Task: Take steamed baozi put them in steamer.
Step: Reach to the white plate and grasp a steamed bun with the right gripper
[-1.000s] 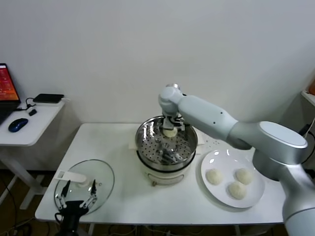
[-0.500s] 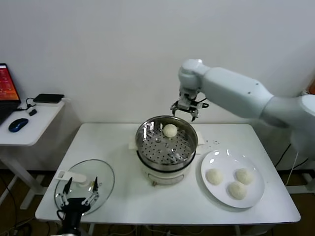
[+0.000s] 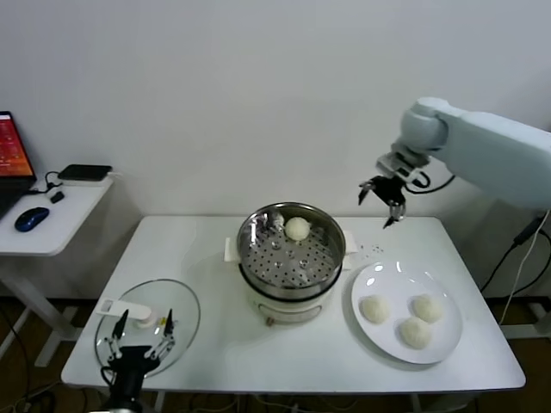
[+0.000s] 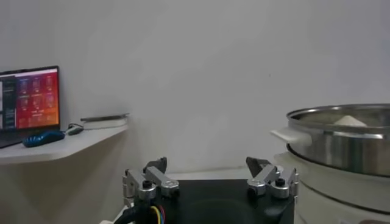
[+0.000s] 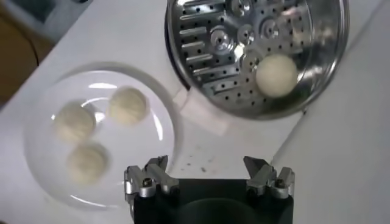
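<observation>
Stainless steel gleams from the steamer (image 3: 291,249), a round basket with a perforated floor seated on a cream-white pot base in the middle of the tabletop (image 3: 215,344). One smooth, dome-shaped baozi (image 3: 298,228) now lies on that floor against the far wall; a second ago the right claw (image 3: 382,200) was down in the basket around it. That claw has since let go, risen and swung away, and it now hangs in the air to the right of the steamer, above the tabletop's far edge, jaws spread wide and empty. To my eye one bun is delivered and the arm is heading for the next.

Three more baozi (image 3: 374,309) wait on the flat, glossy white plate (image 3: 387,277) just beside the steamer, matte and off-white, close together but apart from one another. On the steamer's other side, near the front edge, the round glass lid (image 3: 176,303) lies flat with its white handle. The left claw (image 4: 210,180) hovers low by that lid, fingers apart, holding nothing, idle.
</observation>
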You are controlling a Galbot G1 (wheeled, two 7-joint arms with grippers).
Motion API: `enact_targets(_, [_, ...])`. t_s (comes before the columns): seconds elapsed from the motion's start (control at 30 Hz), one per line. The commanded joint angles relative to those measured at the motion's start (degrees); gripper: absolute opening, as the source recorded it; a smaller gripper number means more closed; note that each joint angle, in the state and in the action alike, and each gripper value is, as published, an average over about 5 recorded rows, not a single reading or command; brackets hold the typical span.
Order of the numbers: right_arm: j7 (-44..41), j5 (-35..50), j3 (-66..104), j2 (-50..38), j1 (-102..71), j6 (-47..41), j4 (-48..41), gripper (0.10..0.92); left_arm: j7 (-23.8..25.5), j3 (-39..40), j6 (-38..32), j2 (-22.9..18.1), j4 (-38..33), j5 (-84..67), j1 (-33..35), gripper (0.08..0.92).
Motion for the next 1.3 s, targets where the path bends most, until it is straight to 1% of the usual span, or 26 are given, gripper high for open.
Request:
enact_targets(0.03, [2.3, 3.4, -0.8, -8.4, -8.5, -9.1, 3.1, 0.823, 0.1, 0.1, -0.4, 0.1, -0.2, 0.0, 0.7, 0.823])
enact_targets(0.33, [3.0, 2.1, 1.7, -5.6, -15.3, -11.6, 3.9, 0.823, 0.5, -0.7, -1.3, 0.4, 0.0, -0.2, 2.0, 0.823])
enact_targets(0.8, [5.6, -1.0, 5.6, 0.6, -22.8, -12.0, -0.5, 0.823, 0.7, -1.2, -1.4, 0.7, 0.7, -0.3, 1.6, 0.823])
enact_targets(1.3, [6.1, -2.6, 7.6, 2.6, -26.2, -12.3, -2.3, 0.823, 0.8, -1.2, -1.5, 0.6, 1.5, -0.2, 1.3, 0.823])
